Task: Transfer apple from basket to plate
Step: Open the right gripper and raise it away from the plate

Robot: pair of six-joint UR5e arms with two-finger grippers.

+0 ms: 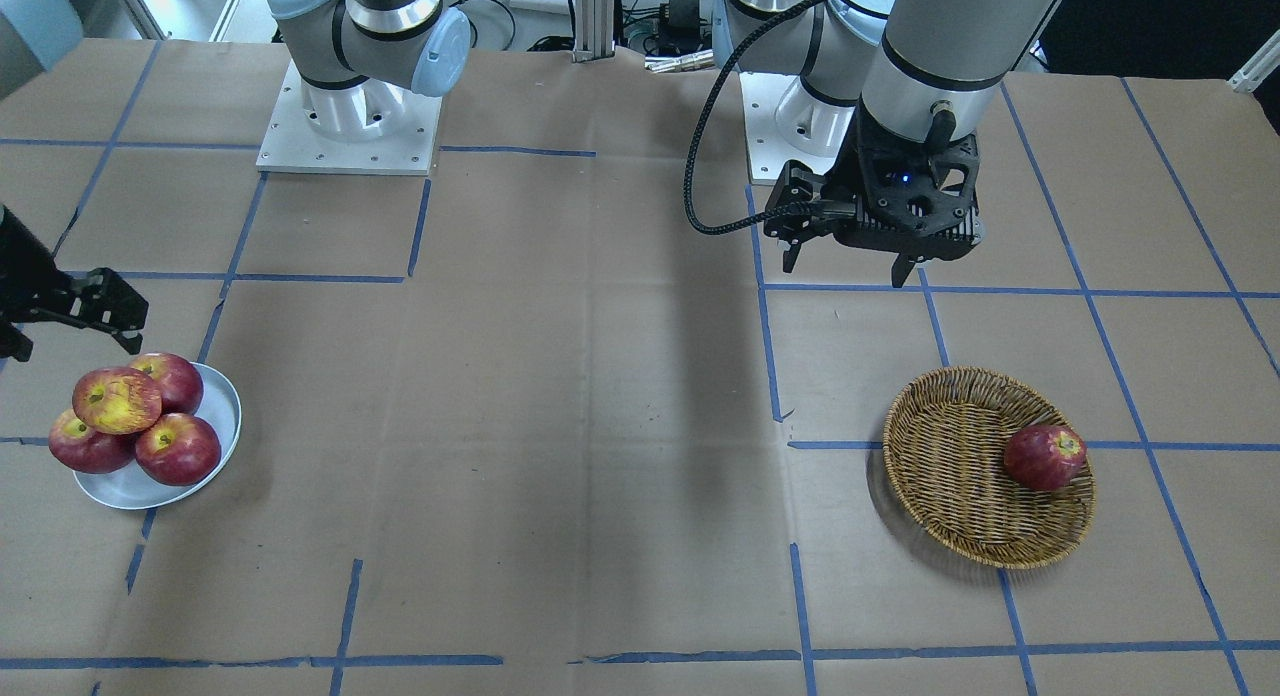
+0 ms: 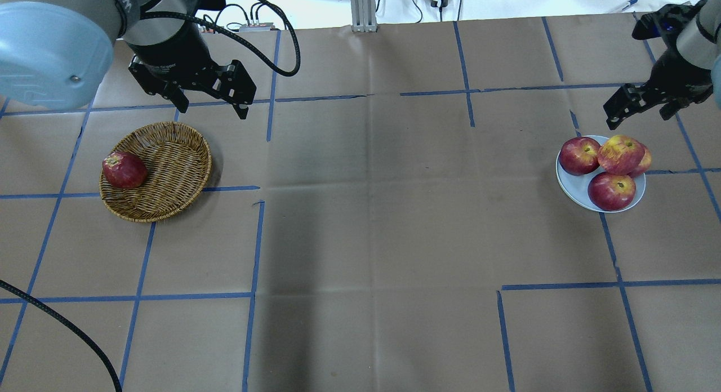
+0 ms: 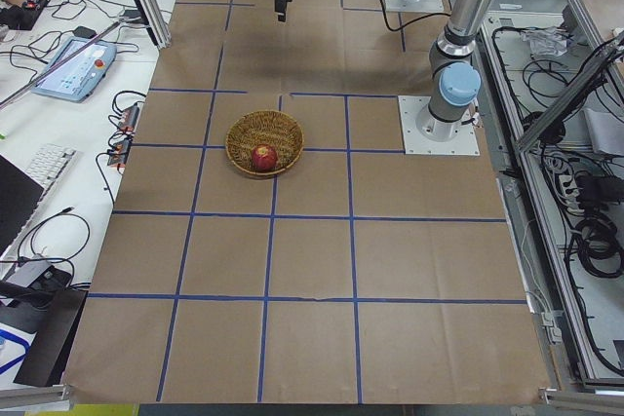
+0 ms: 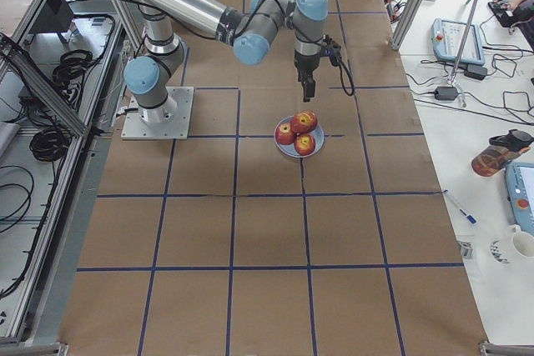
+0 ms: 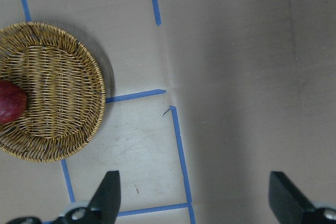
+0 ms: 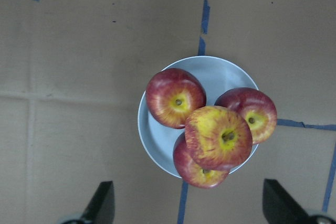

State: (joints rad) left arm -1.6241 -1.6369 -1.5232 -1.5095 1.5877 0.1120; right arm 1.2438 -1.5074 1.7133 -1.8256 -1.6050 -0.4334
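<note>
The streaked yellow-orange apple [image 1: 117,399] lies on top of three dark red apples on the pale plate [image 1: 226,396], and also shows in the overhead view [image 2: 619,154] and the right wrist view [image 6: 219,138]. My right gripper [image 2: 636,119] hangs open and empty above the plate [image 6: 220,72], clear of the fruit. The wicker basket [image 1: 950,466] holds one dark red apple [image 1: 1044,457] against its rim. My left gripper [image 1: 848,268] is open and empty, raised beside the basket [image 2: 174,161] on the robot's side.
The table is brown paper with a grid of blue tape lines. The arm bases [image 1: 350,116] stand at the robot's edge. The plate sits well in from the table's end on my right.
</note>
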